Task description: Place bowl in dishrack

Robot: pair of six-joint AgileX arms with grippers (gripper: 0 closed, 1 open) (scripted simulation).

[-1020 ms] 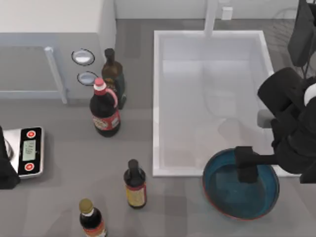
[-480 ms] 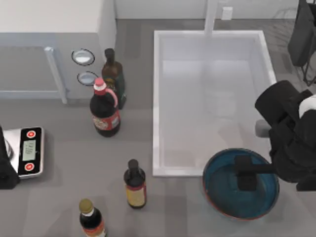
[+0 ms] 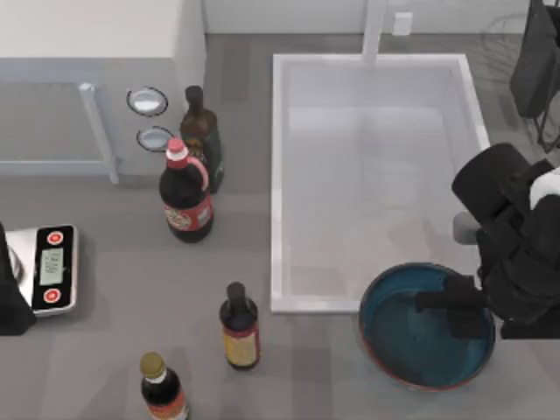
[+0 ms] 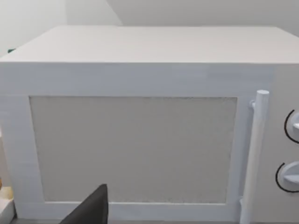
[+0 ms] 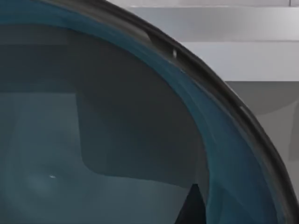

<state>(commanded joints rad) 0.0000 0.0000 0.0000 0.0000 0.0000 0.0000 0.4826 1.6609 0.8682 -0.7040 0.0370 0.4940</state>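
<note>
The right gripper point(image 3: 464, 306) hangs over the one bowl point(image 3: 411, 346) near the worktop's front right corner, whether its grip is spread or pressed I cannot tell; four bottles point(image 3: 186, 197) stand left; the dishrack point(image 3: 507, 35) is cut off at the back right corner.

bowl point(image 3: 411, 341): shiny and smooth teal-blue inside, like glazed pottery, with a reddish-brown rim
dishrack point(image 3: 507, 31): thin grey wires that look like metal, see-through
sink point(image 3: 282, 175): white, smooth, a little shiny, with soft light spots on its floor
table point(image 3: 122, 350): grey, flat and dull, no shine
microwave point(image 4: 140, 93): white, smooth and dull like plastic, with a plain grey door panel and a round white handle bar
big bottle point(image 3: 186, 203): dark and shiny with a red paper-like label and red cap
scale point(image 3: 51, 267): shiny silver top like metal
right gripper point(image 3: 468, 308): black, dull, smooth like plastic
</note>
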